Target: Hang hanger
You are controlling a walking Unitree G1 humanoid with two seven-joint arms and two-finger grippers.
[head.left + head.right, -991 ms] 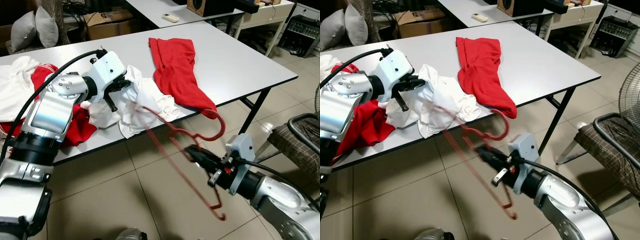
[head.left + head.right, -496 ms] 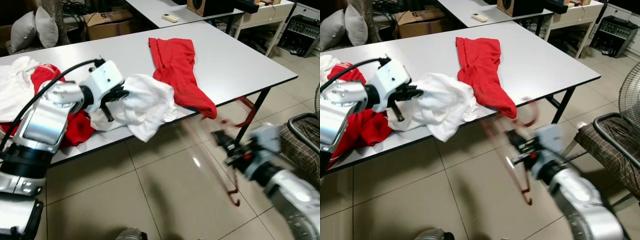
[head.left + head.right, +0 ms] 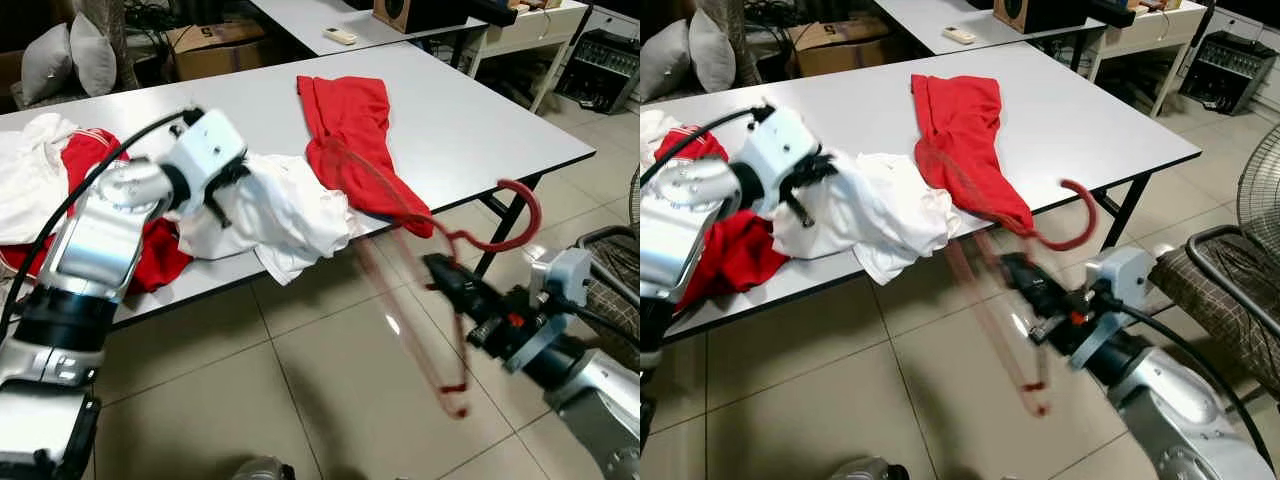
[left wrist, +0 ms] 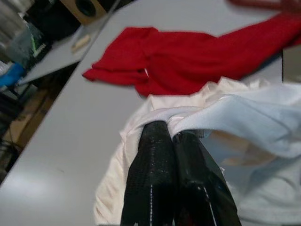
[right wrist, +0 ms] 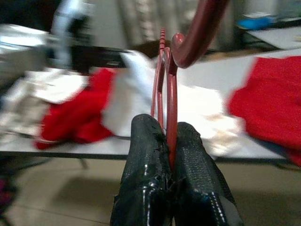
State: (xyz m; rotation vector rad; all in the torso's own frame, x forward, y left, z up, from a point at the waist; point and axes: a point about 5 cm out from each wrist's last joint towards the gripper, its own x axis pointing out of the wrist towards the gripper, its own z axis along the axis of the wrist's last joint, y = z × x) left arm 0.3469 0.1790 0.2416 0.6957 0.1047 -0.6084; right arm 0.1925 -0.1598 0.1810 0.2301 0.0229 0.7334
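Holding the red hanger (image 3: 470, 250) is the right gripper (image 3: 452, 282), its two black fingers (image 5: 150, 155) pressed together on the frame just below the hook, so the hanger sits between the jaws, off the table edge and above the tiled floor (image 3: 300, 390). The left gripper (image 4: 167, 141) is clamped on a fold of the white garment (image 3: 285, 205), which lies on the grey table (image 3: 480, 120) ahead of those jaws.

Procedure for the step in hand:
- I judge the hanger must be kept level and steady. Its lower bar is blurred in the head views, so its exact angle is uncertain.
- The grip is near the hook, leaving the long triangle free to swing. I would move slowly to damp it.
- I would hold the white garment's fold firmly so the cloth opens for the hanger's shoulder.

Clearances:
- The red garment (image 3: 355, 140) hangs over the table edge just beside the hanger's upper arm. Snagging is likely there.
- The table leg (image 3: 505, 225) stands just behind the hook, and a chair (image 3: 1230, 290) is near, to the outer side of the right arm.
- Open room lies below and forward of the right jaws, over the floor.
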